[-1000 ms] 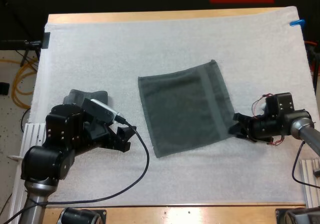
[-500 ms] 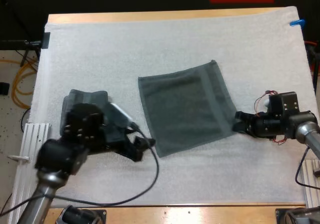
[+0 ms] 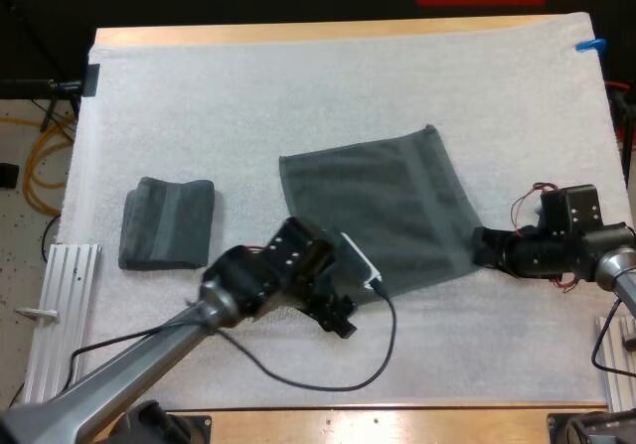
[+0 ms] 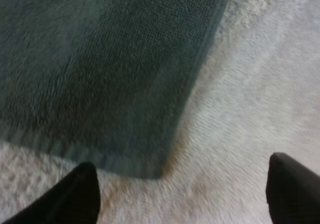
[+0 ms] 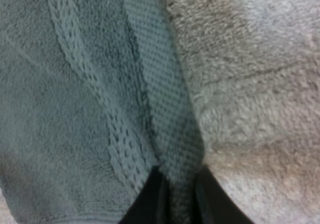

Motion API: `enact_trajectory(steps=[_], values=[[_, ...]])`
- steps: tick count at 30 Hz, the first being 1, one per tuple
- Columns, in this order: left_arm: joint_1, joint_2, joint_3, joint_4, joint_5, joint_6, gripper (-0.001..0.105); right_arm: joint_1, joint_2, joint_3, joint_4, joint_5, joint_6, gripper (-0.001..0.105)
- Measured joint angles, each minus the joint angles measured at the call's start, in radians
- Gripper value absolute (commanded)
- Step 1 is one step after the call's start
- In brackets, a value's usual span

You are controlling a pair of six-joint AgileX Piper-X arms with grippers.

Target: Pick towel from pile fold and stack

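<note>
Hovering wide open with left gripper (image 3: 339, 321) at corner of flat towel (image 3: 378, 206) — pinching its edge with right gripper (image 5: 176, 200); folded towel (image 3: 167, 223) well aside.

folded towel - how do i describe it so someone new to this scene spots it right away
On the white mat covering the wooden table, look to its left side in the high view. The folded towel lies there alone, a small thick grey-green bundle. The spread towel at the mat's middle is larger, flat, and pinched at its edge by the right gripper.
</note>
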Motion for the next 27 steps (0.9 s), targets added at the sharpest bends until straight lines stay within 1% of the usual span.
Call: enact_trajectory(steps=[3, 8, 17, 19, 21, 22, 24, 25, 27], values=[[-0.014, 0.076, 0.000, -0.032, -0.024, 0.000, 0.066, 0.000, 0.000, 0.000, 0.002, 0.000, 0.000, 0.000], [-0.013, 0.181, 0.000, -0.041, -0.063, -0.010, 0.066, 0.000, 0.000, 0.000, 0.004, 0.000, 0.000, 0.000], [-0.013, 0.312, 0.000, -0.089, -0.075, -0.014, 0.066, 0.000, 0.000, 0.000, 0.004, 0.000, 0.000, 0.000], [-0.013, 0.317, -0.001, -0.091, -0.077, -0.014, 0.063, 0.000, 0.000, 0.000, 0.004, 0.000, 0.000, 0.000], [-0.013, 0.317, -0.002, -0.091, -0.082, -0.015, 0.054, 0.000, 0.000, 0.000, 0.004, 0.000, 0.000, 0.000], [-0.013, 0.317, -0.002, -0.091, -0.084, -0.016, 0.051, 0.000, 0.000, 0.000, 0.004, 0.000, 0.000, 0.000], [-0.013, 0.317, -0.002, -0.093, -0.092, -0.016, 0.040, 0.000, 0.000, 0.000, 0.004, 0.000, 0.000, 0.000], [-0.013, 0.318, -0.002, -0.093, -0.097, -0.016, 0.037, 0.000, 0.000, 0.000, 0.004, 0.000, 0.000, 0.000], [-0.013, 0.318, -0.002, -0.093, -0.105, -0.016, 0.024, 0.000, 0.000, 0.000, 0.004, 0.000, 0.000, 0.000]])
